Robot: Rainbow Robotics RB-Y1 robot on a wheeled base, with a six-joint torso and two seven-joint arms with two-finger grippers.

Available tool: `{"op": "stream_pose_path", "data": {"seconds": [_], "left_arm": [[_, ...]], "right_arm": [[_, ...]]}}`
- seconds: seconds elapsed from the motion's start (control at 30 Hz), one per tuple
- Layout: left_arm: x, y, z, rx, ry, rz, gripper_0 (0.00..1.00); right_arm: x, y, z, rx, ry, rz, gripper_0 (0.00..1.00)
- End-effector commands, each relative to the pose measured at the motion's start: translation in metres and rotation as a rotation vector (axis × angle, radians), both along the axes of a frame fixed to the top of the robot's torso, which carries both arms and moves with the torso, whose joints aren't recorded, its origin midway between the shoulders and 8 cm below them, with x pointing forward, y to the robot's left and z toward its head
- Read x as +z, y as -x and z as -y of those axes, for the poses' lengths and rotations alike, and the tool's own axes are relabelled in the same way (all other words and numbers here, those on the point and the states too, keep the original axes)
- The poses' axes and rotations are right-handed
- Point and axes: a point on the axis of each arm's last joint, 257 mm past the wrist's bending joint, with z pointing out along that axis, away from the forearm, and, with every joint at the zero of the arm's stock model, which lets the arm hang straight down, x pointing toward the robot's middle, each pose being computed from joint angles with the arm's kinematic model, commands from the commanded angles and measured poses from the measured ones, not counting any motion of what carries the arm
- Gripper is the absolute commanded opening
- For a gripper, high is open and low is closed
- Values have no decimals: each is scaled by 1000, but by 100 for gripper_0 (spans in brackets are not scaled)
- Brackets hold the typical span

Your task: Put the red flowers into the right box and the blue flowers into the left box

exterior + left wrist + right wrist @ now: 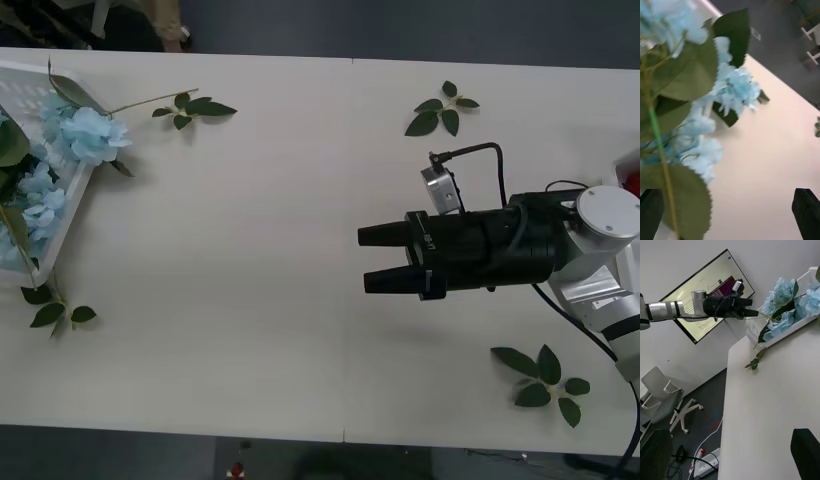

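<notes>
Black and two-fingered, the right gripper [362,259] hangs over the bare middle of the white table [250,300], pointing toward the robot's left, its fingers parted with nothing between them. From the right wrist view the left gripper [752,308] is seen held in the air above the left box [808,275], reaching in toward the blooms; its jaws are spread, as its own camera shows a dark finger at each lower corner, and a thin green stem [660,150] runs close by one of them, though whether anything is truly held cannot be told. The blue flowers [85,132] are pale sky-blue, fluffy clusters of small petals with broad, dark green, saw-edged leaves and thin stems; they lie heaped in the left box [30,85], a white tray with slatted walls at the table's far left edge, and one cluster spills over its rim onto the tabletop. Loose leaf sprigs lie scattered on the table: one just beside the box near the far edge [190,106], one by the box's near corner [55,308], one toward the far right [440,110], and one at the near right below the arm [545,385]. A sliver of red [630,182] shows at the right edge beside the right arm, too small to identify.
</notes>
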Motion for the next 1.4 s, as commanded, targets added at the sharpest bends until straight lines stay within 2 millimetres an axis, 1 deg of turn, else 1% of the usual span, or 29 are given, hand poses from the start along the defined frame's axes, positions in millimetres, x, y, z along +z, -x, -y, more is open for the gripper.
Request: {"op": "stream_pose_path", "data": {"seconds": [0.03, 0.07, 0.1, 0.13, 0.17, 0.23, 0.3, 0.33, 0.4, 0.43, 0.5, 0.6, 0.63, 0.67, 0.7, 0.73, 0.77, 0.83, 0.87, 0.9, 1.0, 1.07, 1.1, 1.13, 1.17, 1.23, 1.27, 1.33, 1.4], "left_arm": [[92, -3, 12, -123, -151, 241, 100], [106, -1, 21, -163, -190, 274, 100], [106, -1, 21, -163, -190, 274, 100], [130, 5, 47, -253, -278, 334, 100], [136, 6, 62, -296, -323, 358, 100], [142, 9, 100, -384, -400, 407, 100], [142, 11, 136, -439, -403, 428, 100], [136, 13, 159, -469, -396, 434, 100], [120, 15, 196, -508, -420, 443, 100], [113, 16, 206, -521, -435, 439, 100], [85, 19, 237, -550, -493, 418, 100], [51, 28, 277, -595, -517, 396, 100], [44, 30, 285, -604, -518, 393, 100], [32, 34, 300, -625, -512, 383, 100], [24, 36, 313, -634, -500, 380, 100], [20, 37, 319, -639, -495, 378, 100], [15, 38, 333, -646, -482, 385, 100], [7, 40, 351, -664, -492, 414, 100], [1, 42, 363, -677, -493, 427, 100], [-1, 45, 375, -687, -484, 444, 100], [-2, 58, 402, -731, -440, 484, 100], [0, 71, 417, -780, -410, 513, 100], [1, 76, 421, -797, -399, 524, 100], [4, 85, 428, -831, -379, 545, 100], [6, 90, 430, -849, -371, 556, 100], [13, 109, 433, -908, -322, 580, 100], [15, 119, 432, -940, -300, 591, 100], [19, 130, 428, -979, -285, 606, 100], [26, 145, 422, -1033, -262, 632, 100]], "right_arm": [[16, -8, -2, -14, -26, 65, 93], [17, -10, -2, -20, -27, 65, 92], [17, -10, -2, -20, -27, 65, 92], [16, -12, -3, -29, -28, 65, 92], [16, -13, -3, -30, -25, 67, 93], [15, -14, -2, -34, -21, 68, 92], [14, -14, -2, -37, -21, 66, 92], [14, -15, -2, -40, -16, 69, 93], [13, -18, -2, -53, -14, 70, 92], [12, -20, -2, -58, -11, 70, 92], [8, -25, -2, -81, 4, 75, 92], [3, -31, -6, -104, 16, 76, 91], [3, -32, -7, -107, 18, 77, 91], [0, -34, -7, -115, 29, 80, 91], [-1, -36, -7, -121, 34, 84, 91], [0, -37, -7, -123, 33, 86, 91], [0, -37, -7, -120, 33, 87, 91], [1, -34, -8, -109, 33, 87, 91], [1, -32, -7, -99, 36, 88, 91], [1, -31, -6, -94, 37, 89, 91], [3, -27, -4, -76, 37, 90, 91], [2, -21, -3, -53, 41, 89, 91], [2, -20, -3, -47, 41, 88, 91], [1, -16, -2, -35, 42, 86, 91], [1, -16, -1, -34, 43, 87, 91], [2, -15, 1, -30, 43, 89, 91], [2, -15, 1, -28, 43, 88, 91], [3, -15, 0, -31, 41, 89, 91], [3, -16, 1, -34, 42, 89, 91]]}}
